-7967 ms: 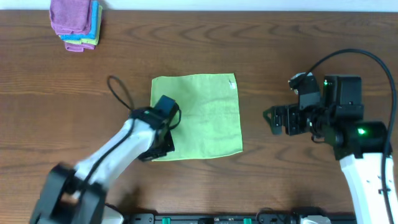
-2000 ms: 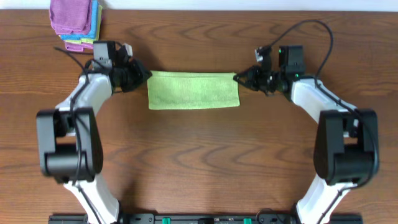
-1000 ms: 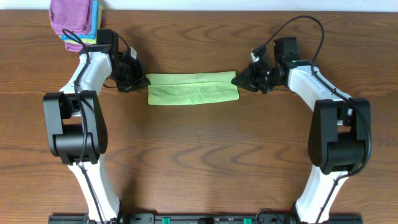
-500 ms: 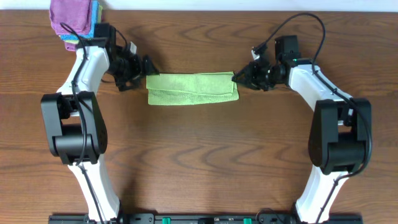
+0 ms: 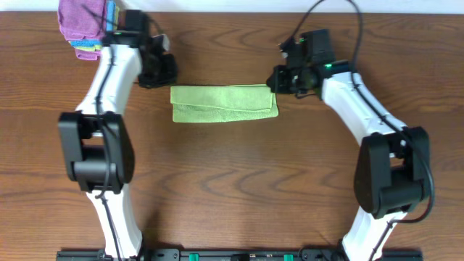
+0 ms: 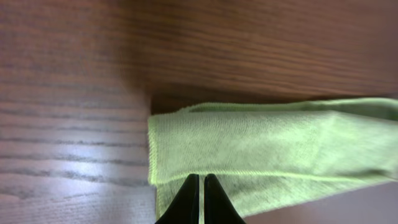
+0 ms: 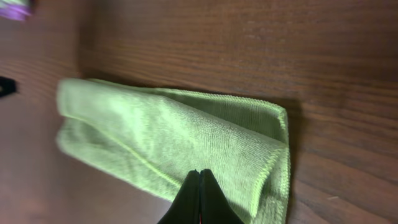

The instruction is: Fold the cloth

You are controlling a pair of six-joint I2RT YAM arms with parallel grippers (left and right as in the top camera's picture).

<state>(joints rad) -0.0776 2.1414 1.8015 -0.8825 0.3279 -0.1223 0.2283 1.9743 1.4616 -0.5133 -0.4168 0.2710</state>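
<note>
The lime-green cloth (image 5: 223, 103) lies on the table folded into a long narrow strip, its layers slightly offset. My left gripper (image 5: 164, 72) hovers just beyond the strip's left end, shut and empty. In the left wrist view the black fingertips (image 6: 201, 182) meet over the cloth (image 6: 267, 143) with nothing between them. My right gripper (image 5: 277, 78) hovers just beyond the strip's right end, also shut and empty. In the right wrist view its closed tips (image 7: 199, 175) hang over the cloth (image 7: 155, 134), whose folded corner shows at the right.
A stack of folded cloths (image 5: 85, 22), purple on top with blue and green beneath, sits at the far left corner close behind my left arm. The dark wooden table (image 5: 232, 188) stretches toward the near edge.
Both grippers have drawn back from the cloth's ends toward the far side, the left one rising and the right one lowering. The left one opened, let go and shut again. The folded strip now lies free.
</note>
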